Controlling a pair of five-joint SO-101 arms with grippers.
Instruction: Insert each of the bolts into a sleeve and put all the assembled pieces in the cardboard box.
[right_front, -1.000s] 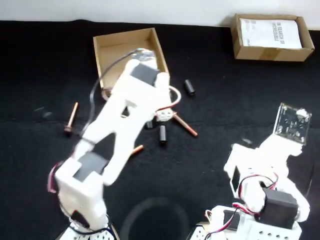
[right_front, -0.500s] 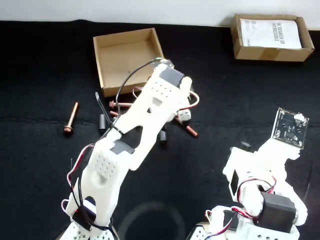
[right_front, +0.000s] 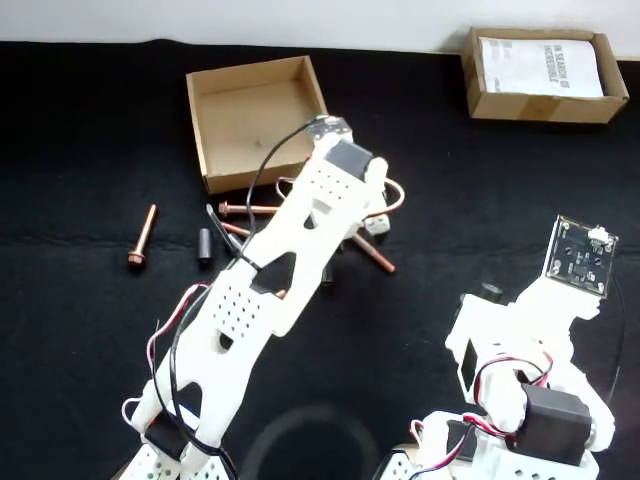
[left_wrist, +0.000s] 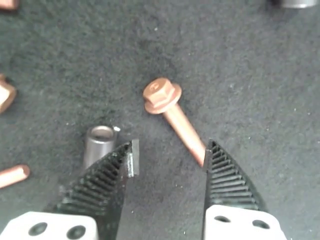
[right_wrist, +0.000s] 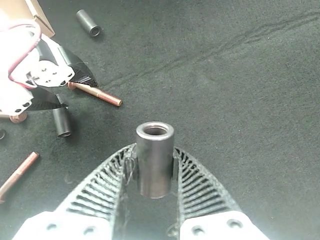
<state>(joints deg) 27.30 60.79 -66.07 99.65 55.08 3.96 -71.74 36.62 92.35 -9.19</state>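
My left gripper is open just above the black mat, its jaws on either side of the shank of a copper bolt. A grey sleeve lies beside one jaw. From above, that bolt sticks out from under the left arm in the middle of the table. My right gripper is shut on a grey sleeve, held with its bore facing the camera. The open cardboard box stands at the back left.
More bolts and a sleeve lie left of the left arm. A loose sleeve and another lie near the left gripper. A second box with a paper in it stands at the back right.
The left arm has swung right from the cardboard box and stretched down over the bolts in the middle. The right arm has hardly moved, with its sleeve still held.
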